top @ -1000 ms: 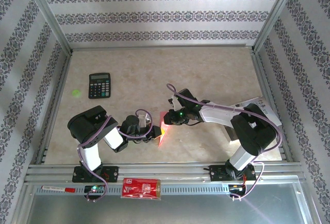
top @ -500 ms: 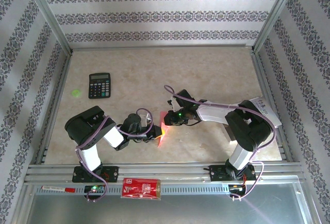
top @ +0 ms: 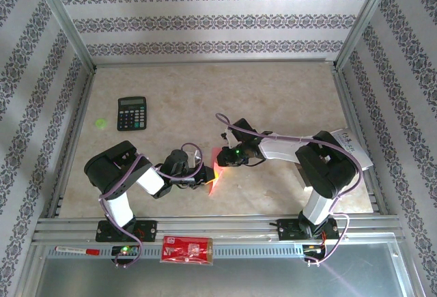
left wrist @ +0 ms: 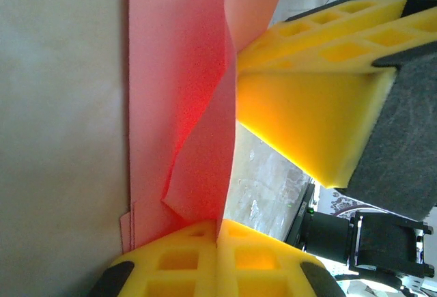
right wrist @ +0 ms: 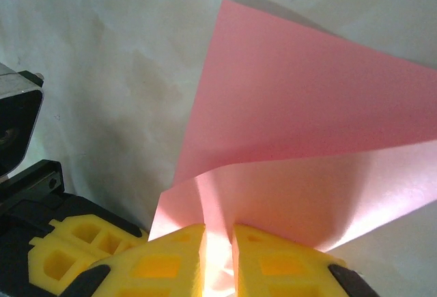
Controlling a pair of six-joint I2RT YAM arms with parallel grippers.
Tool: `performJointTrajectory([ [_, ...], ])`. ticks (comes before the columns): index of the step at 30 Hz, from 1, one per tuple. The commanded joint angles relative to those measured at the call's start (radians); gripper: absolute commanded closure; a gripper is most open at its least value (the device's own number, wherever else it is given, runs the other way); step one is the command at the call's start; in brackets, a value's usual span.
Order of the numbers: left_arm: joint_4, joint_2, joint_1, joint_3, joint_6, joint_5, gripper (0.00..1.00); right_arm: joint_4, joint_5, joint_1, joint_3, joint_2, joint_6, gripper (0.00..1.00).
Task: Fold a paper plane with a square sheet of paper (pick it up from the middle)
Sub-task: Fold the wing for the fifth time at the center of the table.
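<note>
While only left pincer [left wrist: 218,235] pinches pink sheet [right wrist: 307,119], red packet [top: 187,250] print too small to read.

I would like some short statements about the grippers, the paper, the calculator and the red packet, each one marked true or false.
1. The left gripper and the right gripper are both shut on the pink paper sheet. False: only the left gripper is.
2. The calculator lies on the right side. False: it lies on the left side.
3. The red printed packet lies beside the calculator. False: it lies on the front rail.
4. The pink paper sheet is bent, not flat. True.
</note>
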State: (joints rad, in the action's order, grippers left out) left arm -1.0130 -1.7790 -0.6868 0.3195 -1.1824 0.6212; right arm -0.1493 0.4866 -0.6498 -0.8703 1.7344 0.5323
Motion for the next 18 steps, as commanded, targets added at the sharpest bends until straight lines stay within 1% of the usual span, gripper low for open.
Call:
performJointTrajectory([
  [1, 0.126, -0.04, 0.009, -0.03, 0.049, -0.046, 1.0, -0.017, -0.019, 0.013, -0.028, 0.023, -0.031, 0.82],
  [18, 0.161, -0.028, 0.009, -0.034, 0.04, -0.066, 1.0, -0.015, -0.01, 0.019, -0.073, 0.088, -0.052, 0.82],
])
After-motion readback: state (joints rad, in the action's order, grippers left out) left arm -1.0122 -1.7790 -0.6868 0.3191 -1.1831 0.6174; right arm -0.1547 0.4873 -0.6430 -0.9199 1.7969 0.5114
